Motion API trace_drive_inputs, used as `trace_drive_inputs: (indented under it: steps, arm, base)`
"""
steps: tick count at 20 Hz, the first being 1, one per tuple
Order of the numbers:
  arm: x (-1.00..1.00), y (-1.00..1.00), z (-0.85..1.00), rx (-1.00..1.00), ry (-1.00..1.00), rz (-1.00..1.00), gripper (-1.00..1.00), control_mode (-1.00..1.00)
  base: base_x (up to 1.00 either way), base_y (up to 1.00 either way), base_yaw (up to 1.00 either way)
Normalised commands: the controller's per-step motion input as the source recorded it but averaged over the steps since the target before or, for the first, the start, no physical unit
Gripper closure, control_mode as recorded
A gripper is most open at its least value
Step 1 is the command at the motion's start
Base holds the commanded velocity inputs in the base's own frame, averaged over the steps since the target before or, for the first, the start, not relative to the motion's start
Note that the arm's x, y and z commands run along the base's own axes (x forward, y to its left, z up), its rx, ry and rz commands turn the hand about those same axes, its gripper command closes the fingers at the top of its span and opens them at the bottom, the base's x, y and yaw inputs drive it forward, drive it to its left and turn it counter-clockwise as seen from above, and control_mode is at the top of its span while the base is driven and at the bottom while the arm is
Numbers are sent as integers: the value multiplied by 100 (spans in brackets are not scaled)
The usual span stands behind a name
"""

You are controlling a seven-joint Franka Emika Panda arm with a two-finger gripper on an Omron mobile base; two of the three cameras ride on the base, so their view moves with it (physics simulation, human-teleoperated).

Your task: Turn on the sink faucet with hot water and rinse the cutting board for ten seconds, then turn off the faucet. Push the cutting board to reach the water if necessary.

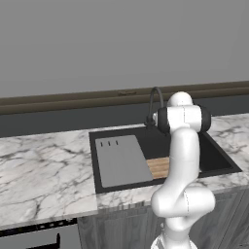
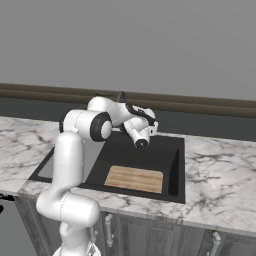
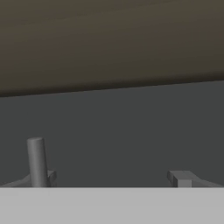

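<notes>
The sink faucet (image 1: 155, 99) arches darkly over the back rim of the black sink (image 1: 219, 163). The light-brown cutting board (image 2: 134, 179) lies flat on the basin floor toward the front, and my forearm partly covers the cutting board (image 1: 158, 168) in the left base view. My gripper (image 2: 151, 123) hovers at the back of the basin beside the faucet (image 2: 121, 96), pointing at the wall. In the hand view my gripper (image 3: 113, 179) is open, and a thin grey rod (image 3: 37, 161) stands by its left fingertip (image 3: 49, 176). Nothing lies between the fingers. Water is out of view.
A large flat grey slab (image 1: 121, 160) with three slots fills the left half of the basin. White marble counter (image 1: 44, 170) runs on both sides. A dark backsplash with a brown ledge (image 3: 109, 43) rises close behind the faucet.
</notes>
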Motion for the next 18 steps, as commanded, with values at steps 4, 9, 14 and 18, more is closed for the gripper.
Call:
trace_drive_inputs:
  steps: [4, 9, 14, 18]
  arm:
    - [-18, -30, 0, 0, 0, 0, -100, -100]
    - [-26, -36, 0, 0, 0, 0, -100, -100]
    - [-19, -42, 0, 0, 0, 0, -100, -100]
    - [-10, -45, 0, 0, 0, 0, -100, -100]
  base:
    - [0, 0, 0]
    - [0, 0, 0]
    - [0, 0, 0]
    - [0, 0, 0]
